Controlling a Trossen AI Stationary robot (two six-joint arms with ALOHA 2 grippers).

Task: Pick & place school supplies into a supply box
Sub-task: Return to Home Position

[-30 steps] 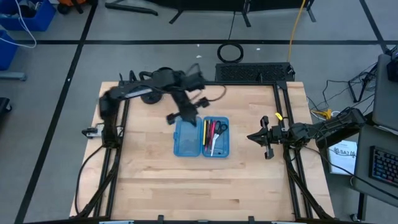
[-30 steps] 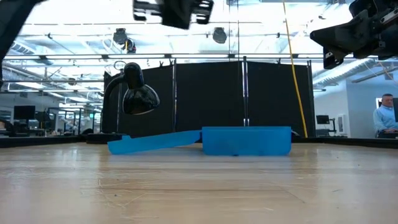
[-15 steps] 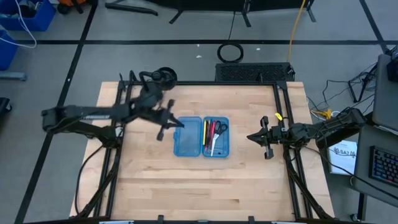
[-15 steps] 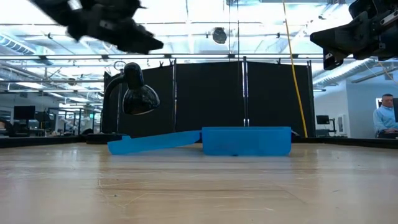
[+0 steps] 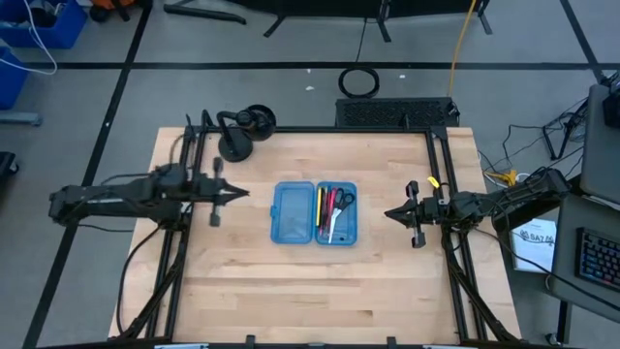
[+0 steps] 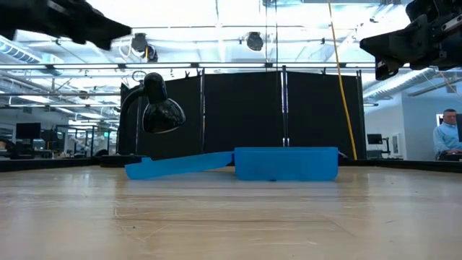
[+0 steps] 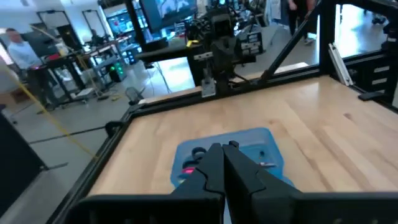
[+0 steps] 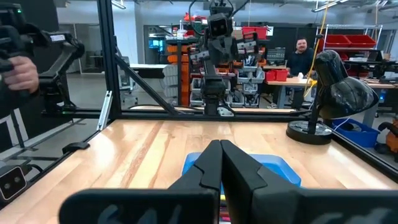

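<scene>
At the centre of the table (image 5: 291,291), the supply box (image 5: 291,221) is laid open and flat between the two arms, presumably so that either can reach it. The school supplies (image 5: 332,211) are lined up lengthwise in the half nearer the right arm, and the other half is left bare. The left gripper (image 5: 240,194) is held level to the box's left, apart from it, its jaws pressed together on nothing. The right gripper (image 5: 390,214) is likewise closed and empty on the opposite side. Only the right one is judged parked clear, the left still moving, and nothing is seen loose on the wood. In the low view the contents are hidden behind the box wall. From above, single items cannot be counted reliably.
</scene>
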